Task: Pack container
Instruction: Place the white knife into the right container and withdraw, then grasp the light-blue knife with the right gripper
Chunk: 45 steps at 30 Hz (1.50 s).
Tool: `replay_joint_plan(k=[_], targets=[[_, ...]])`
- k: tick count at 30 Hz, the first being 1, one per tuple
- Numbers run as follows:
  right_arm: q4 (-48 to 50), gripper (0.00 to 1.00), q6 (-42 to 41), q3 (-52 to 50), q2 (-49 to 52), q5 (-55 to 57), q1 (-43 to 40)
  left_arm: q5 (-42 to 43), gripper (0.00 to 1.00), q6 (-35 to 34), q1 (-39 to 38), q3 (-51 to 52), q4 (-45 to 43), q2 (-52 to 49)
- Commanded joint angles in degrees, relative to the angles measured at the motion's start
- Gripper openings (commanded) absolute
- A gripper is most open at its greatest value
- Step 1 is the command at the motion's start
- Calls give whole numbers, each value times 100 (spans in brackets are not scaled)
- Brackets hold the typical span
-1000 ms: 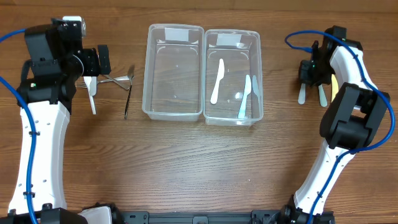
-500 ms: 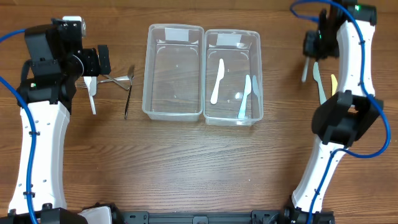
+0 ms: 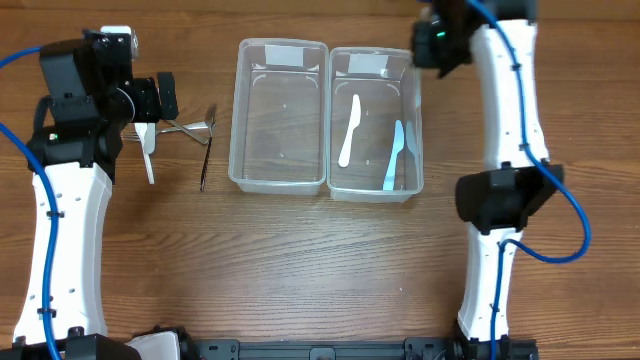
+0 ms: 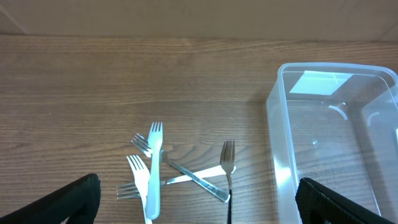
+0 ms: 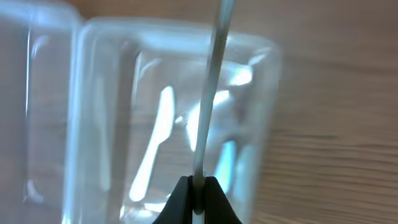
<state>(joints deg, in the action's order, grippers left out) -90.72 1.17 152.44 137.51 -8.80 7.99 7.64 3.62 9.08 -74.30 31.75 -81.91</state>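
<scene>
- containers: the clear left container and the clear right container stand side by side, long walls touching, at the far middle of the wooden table.
- we see a white knife lying in the right container, and a pale blue knife near its right wall, close beside its own reflection in that wall.
- our right gripper hangs over the right container's far right corner, fingers pressed together on a thin pale utensil; it shows edge-on, so we cannot tell its kind.
- our left gripper is spread wide above a loose pile of forks, left of the left container.
- in that pile a pale plastic fork lies across metal ones.
</scene>
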Motion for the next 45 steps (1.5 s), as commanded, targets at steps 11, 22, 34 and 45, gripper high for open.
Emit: replay_joint_plan(k=[11, 22, 34, 45], targets=[[389, 72, -293, -1088, -68, 616, 678, -17, 100, 131, 26, -170, -4, -22], [-59, 63, -273, -468, -321, 914, -1311, -17, 100, 131, 26, -170, -4, -22], [907, 69, 535, -1827, -334, -35, -3351, -17, 100, 131, 26, -170, -4, -22], [2341, 66, 940, -3416, -334, -37, -3270, -17, 100, 131, 26, -170, -4, -22]])
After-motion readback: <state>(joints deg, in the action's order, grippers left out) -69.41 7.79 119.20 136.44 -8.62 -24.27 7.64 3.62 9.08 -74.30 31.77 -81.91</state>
